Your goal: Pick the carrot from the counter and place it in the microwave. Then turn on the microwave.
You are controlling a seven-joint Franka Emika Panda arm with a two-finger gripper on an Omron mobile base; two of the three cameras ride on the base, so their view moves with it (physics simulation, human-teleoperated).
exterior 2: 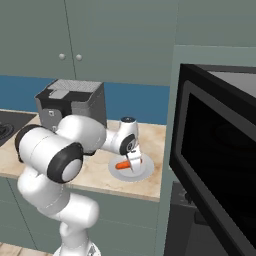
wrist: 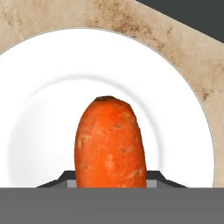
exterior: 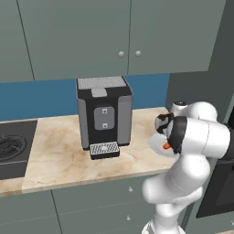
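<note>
— Grey-green cabinets and a blue backsplash back the beige tabletop (exterior: 55, 155). What's along it, from the left?

— First a black stovetop (exterior: 13, 146) at the left edge, then a black and grey coffee machine (exterior: 104, 116) standing upright against the wall. Further right is a round white plate (exterior 2: 142, 171) lying flat on the stone, near the front edge.

— And the carrot (exterior 2: 122, 165)?

— On that plate. From the hand camera its blunt end points up the picture, and its body runs down between the two dark fingertips (wrist: 54, 181) at the bottom.

— So has the end effector (exterior 2: 134, 167) got hold of it?

— It's down at the plate with a fingertip on either side of the carrot. Whether the pads press it, I cannot tell.

— What's right of that?

— A microwave (exterior 2: 220, 150) past the tabletop's right end, its dark door swung open toward the robot.
</note>
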